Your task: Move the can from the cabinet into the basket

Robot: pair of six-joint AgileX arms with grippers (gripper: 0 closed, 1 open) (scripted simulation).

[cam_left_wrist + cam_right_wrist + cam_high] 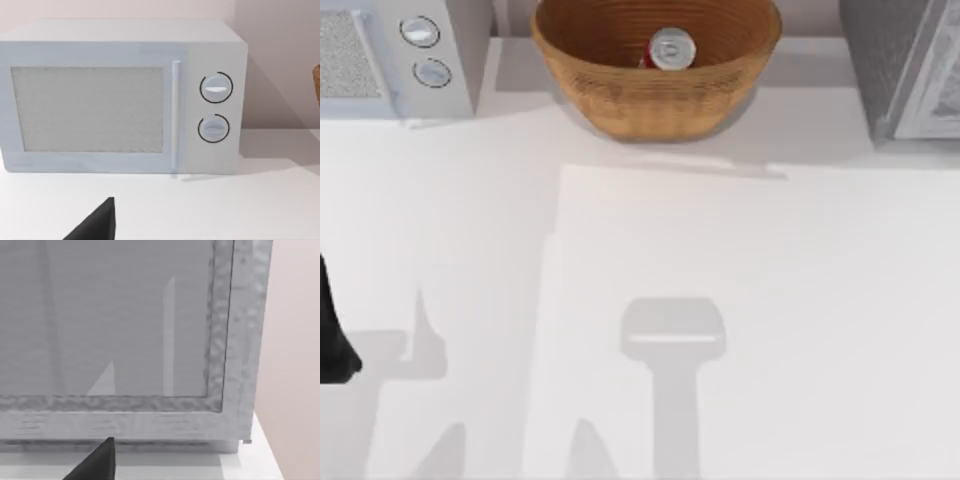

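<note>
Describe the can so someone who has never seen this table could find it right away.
At the table's far edge, between the white microwave and the grey cabinet, sits a tan wicker basket. The can stands inside it, small, red-bodied with a shiny silver top.

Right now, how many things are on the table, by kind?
Red drinks can: 1, standing in the basket
Wicker basket: 1
White microwave: 1
Grey cabinet: 1
Total: 4

Can (pixel 672 48) upright inside basket (pixel 655 95), basket at table's (pixel 770 320) far edge, middle, microwave (pixel 390 60) far left, cabinet (pixel 905 65) far right, left arm (pixel 332 330) at left edge.
</note>
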